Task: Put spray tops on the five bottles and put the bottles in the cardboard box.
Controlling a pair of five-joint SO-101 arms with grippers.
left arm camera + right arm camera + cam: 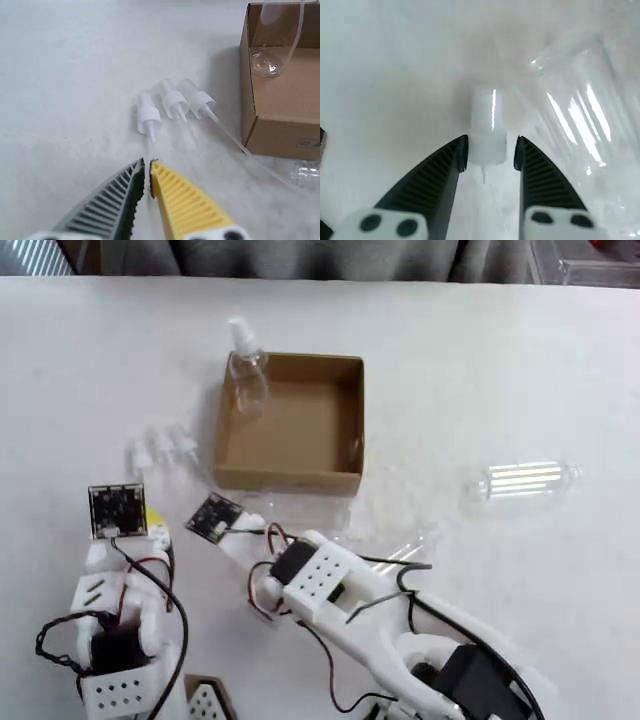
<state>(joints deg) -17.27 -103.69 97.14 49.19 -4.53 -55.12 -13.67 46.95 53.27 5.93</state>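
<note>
Three white spray tops [172,102] lie side by side on the table to the left of the cardboard box [290,430]. My left gripper [147,167] is shut, its tips at the end of the nearest top's thin tube [149,145]. My right gripper [490,152] is open around another white spray top [487,130], which lies flat on the table between its black fingertips. A clear bottle [575,115] lies just beside it. One bottle with a spray top [245,365] stands in the box's far left corner. Another clear bottle [525,480] lies to the right of the box.
The box's near wall [280,125] is close to the spray tops, and a long dip tube [235,145] runs along its foot. Both arms [330,580] crowd the table's front edge. Open white table lies to the far left and far right.
</note>
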